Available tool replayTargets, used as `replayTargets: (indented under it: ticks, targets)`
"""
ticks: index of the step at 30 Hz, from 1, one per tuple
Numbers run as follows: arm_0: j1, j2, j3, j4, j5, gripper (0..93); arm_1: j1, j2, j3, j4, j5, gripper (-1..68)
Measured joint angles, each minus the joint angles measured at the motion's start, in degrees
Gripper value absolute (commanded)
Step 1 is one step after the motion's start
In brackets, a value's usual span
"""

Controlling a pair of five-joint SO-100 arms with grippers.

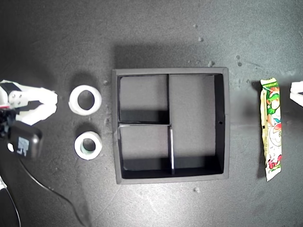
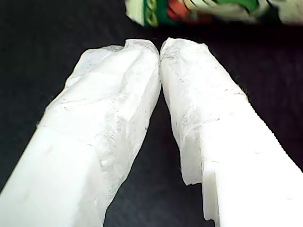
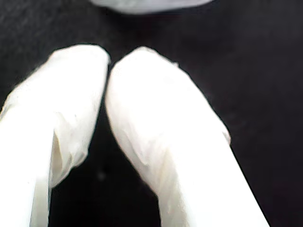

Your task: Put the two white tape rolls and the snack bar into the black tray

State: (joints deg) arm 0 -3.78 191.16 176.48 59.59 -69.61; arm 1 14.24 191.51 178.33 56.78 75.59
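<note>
Claws first: my first claw point(image 2: 160, 49) had its two white-wrapped fingers point(image 2: 109, 113) pressed together at the tips with nothing between them, hovering over dark bench surface, with the printed end of the snack bar point(image 2: 213, 10) lying just beyond the tips. In the exterior view only a white sliver of this claw point(image 1: 297, 92) showed at the exterior view's right edge, near the bar's upper end. My second claw point(image 3: 109, 61) likewise had its padded fingers point(image 3: 156, 127) closed tip to tip, gripping nothing, with a pale curved edge of the larger tape roll point(image 3: 147, 4) just ahead; in the exterior view this claw point(image 1: 49, 101) sat at the exterior view's left edge, pointing toward that roll. Larger tape roll point(image 1: 85, 99), white with a wide hole, lay flat on the bench point(image 1: 57, 38) near the claw but apart from it. Smaller tape roll point(image 1: 88, 145), with a greenish-grey core, lay flat just below it in the exterior view, the two not touching. Black tray point(image 1: 226, 123) stood at the centre, its three compartments holding nothing, both rolls outside its wall on the exterior view's left. Snack bar point(image 1: 271, 128) lay lengthwise on the bench, colourful print upward, well apart from the tray on the exterior view's right.
</note>
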Motion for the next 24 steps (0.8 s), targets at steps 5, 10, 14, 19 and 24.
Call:
replayTargets:
  ticks: [5, 10, 14, 19, 24]
  targets:
    - [-0.2, 0.0, 0.0, -10.3, 3.3, 0.0, 0.6, 0.0, 0.0, -15.7, -11.6, -0.2]
    - [-0.4, 0.0, 0.0, -25.2, 7.4, 4.5, 1.5, 0.0, -0.1, -27.9, -17.8, 2.3]
    - [-0.4, -0.6, -1.1, -24.3, 8.7, 10.5, 2.1, -0.1, -3.5, -29.3, -21.9, 7.9]
    - [2.2, -16.8, -13.0, -20.0, 11.4, 12.5, 1.3, -1.7, -10.8, -24.3, -26.6, 11.9]
    - [5.0, -46.6, -34.1, -13.8, 13.3, 12.2, -3.8, -20.9, -27.7, -20.3, -32.0, 13.8]
